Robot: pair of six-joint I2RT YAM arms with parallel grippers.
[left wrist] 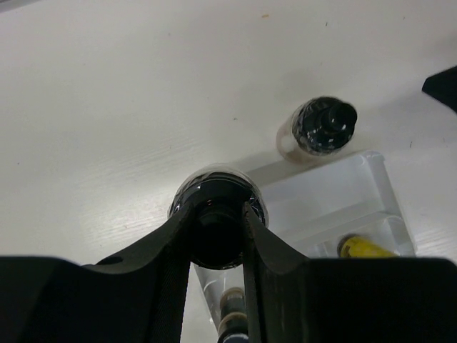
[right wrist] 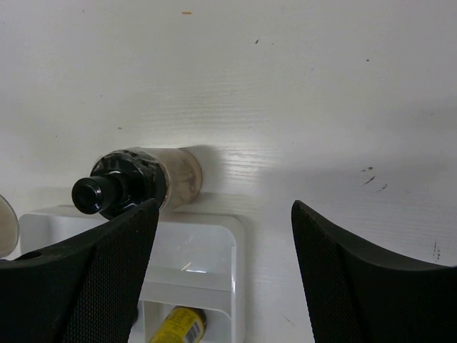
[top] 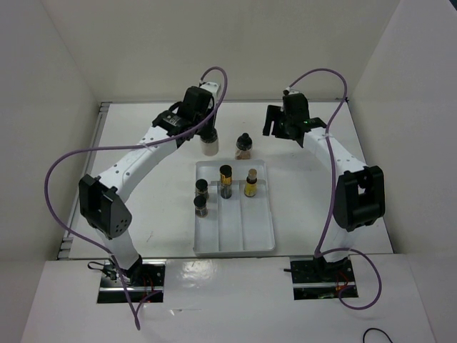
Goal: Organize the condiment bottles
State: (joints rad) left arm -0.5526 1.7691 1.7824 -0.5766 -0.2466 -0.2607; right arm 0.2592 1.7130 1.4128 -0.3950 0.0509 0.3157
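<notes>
Four bottles are in the white tray point(top: 235, 243): two short dark jars point(top: 201, 187) in the left slot, a dark bottle and a slim yellow bottle point(top: 226, 180) further right. Left tool point(left wrist: 216, 218) is pinching the black cap of the white-filled jar point(top: 209, 146), just past the tray's far edge. Pinkish-brown jar point(top: 244, 146) stands on the desk point(top: 296, 200) right of it. Right tool point(right wrist: 225, 271) hangs nearby, spread wide, gripping nothing.
</notes>
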